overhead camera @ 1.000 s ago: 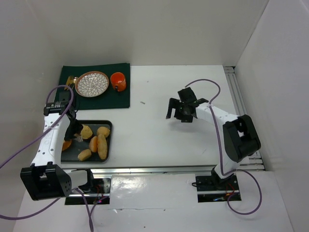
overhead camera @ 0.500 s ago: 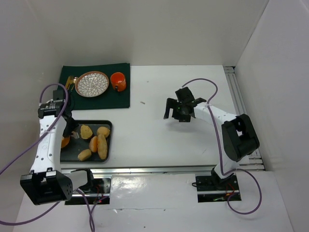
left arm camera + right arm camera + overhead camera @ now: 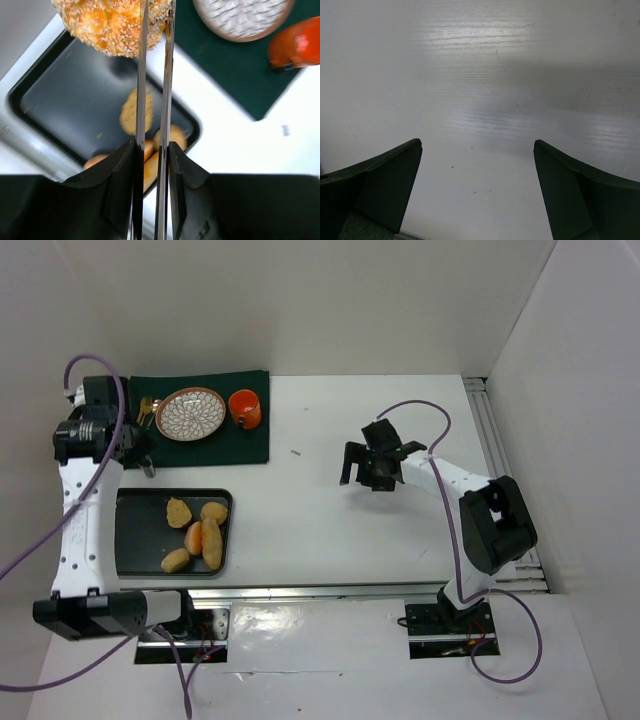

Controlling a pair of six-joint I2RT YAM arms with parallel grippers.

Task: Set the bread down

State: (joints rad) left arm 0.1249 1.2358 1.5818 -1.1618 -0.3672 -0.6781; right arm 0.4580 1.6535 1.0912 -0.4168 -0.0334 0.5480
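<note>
My left gripper [image 3: 152, 145] is shut on a pair of thin metal tongs [image 3: 153, 75]. The tongs pinch a round seeded bread roll [image 3: 110, 22] and hold it above the far left corner of the dark tray [image 3: 50, 100]. In the top view the left gripper [image 3: 135, 450] is between the tray [image 3: 135, 530] and the green mat [image 3: 250, 445]; the held roll is hidden there. Several golden rolls [image 3: 200, 535] lie in the tray's right half. My right gripper [image 3: 368, 468] is open and empty over bare white table [image 3: 480, 100].
A patterned plate [image 3: 190, 413] and an orange cup [image 3: 245, 408] stand on the green mat, with gold cutlery [image 3: 147, 410] to the plate's left. The plate [image 3: 240, 17] and cup [image 3: 295, 45] also show in the left wrist view. White walls enclose the table.
My left arm has lifted the round roll off the tray's left side and swung away from me toward the mat. The right gripper has barely moved.
</note>
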